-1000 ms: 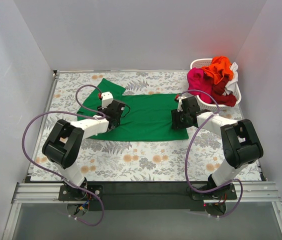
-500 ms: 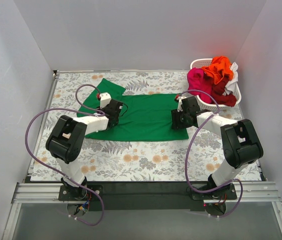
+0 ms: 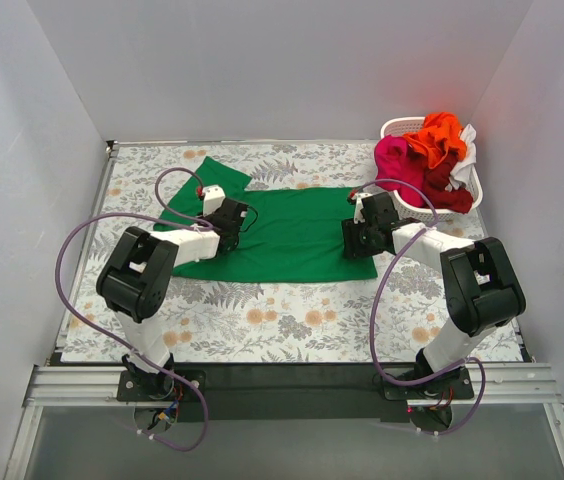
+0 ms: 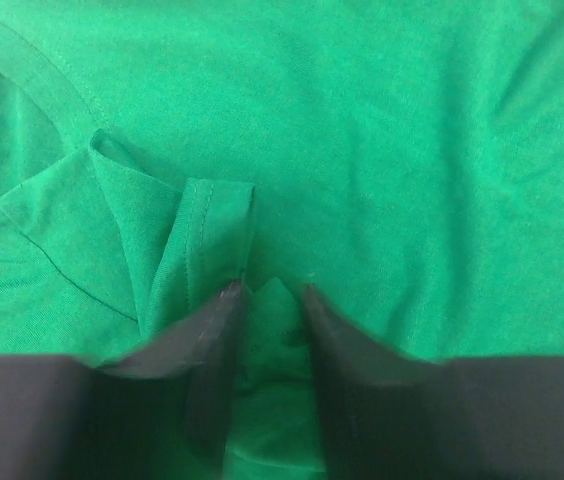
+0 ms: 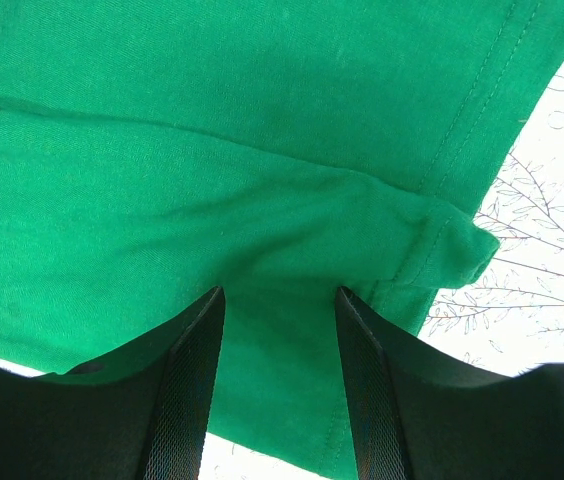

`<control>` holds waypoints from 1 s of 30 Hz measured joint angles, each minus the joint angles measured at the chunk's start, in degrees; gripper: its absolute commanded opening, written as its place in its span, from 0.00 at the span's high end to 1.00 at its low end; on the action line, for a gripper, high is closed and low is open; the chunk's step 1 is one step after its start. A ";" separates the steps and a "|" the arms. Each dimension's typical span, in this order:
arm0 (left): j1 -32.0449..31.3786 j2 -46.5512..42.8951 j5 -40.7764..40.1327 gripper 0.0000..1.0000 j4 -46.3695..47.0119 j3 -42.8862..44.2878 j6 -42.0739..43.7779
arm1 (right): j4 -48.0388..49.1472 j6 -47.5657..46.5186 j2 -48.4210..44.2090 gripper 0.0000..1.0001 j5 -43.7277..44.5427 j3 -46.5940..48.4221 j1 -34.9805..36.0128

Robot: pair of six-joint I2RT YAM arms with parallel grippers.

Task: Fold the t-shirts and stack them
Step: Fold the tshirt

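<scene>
A green t-shirt (image 3: 292, 230) lies spread across the middle of the floral table. My left gripper (image 3: 230, 214) is at its left part, near the collar and a sleeve. In the left wrist view the left gripper (image 4: 272, 290) has its jaws nearly together, pinching a small fold of the green cloth (image 4: 382, 150). My right gripper (image 3: 358, 236) is low over the shirt's right edge. In the right wrist view the right gripper (image 5: 279, 292) is open, its fingers (image 5: 197, 380) apart over the green hem (image 5: 262, 120), gripping nothing. Orange (image 3: 438, 134), magenta (image 3: 394, 158), dark red (image 3: 444, 192) and white (image 3: 467, 146) shirts are heaped in the basket.
A white plastic basket (image 3: 395, 126) stands at the far right corner, close behind my right arm. White walls enclose the table on three sides. Purple cables loop off both arms.
My left gripper has come down a little onto the shirt and its arm has shifted with it. The right arm has not moved.
</scene>
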 measured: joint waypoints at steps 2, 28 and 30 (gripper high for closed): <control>0.00 0.00 0.04 0.90 0.02 0.02 -0.15 | -0.04 -0.11 0.00 0.56 0.13 0.00 0.09; 0.00 -0.72 8.37 0.97 8.20 8.20 5.86 | -1.07 -0.17 0.76 0.56 0.68 1.09 0.20; 0.00 0.79 9.44 0.77 8.92 9.16 7.06 | -1.07 -0.22 0.85 0.56 0.70 1.18 0.20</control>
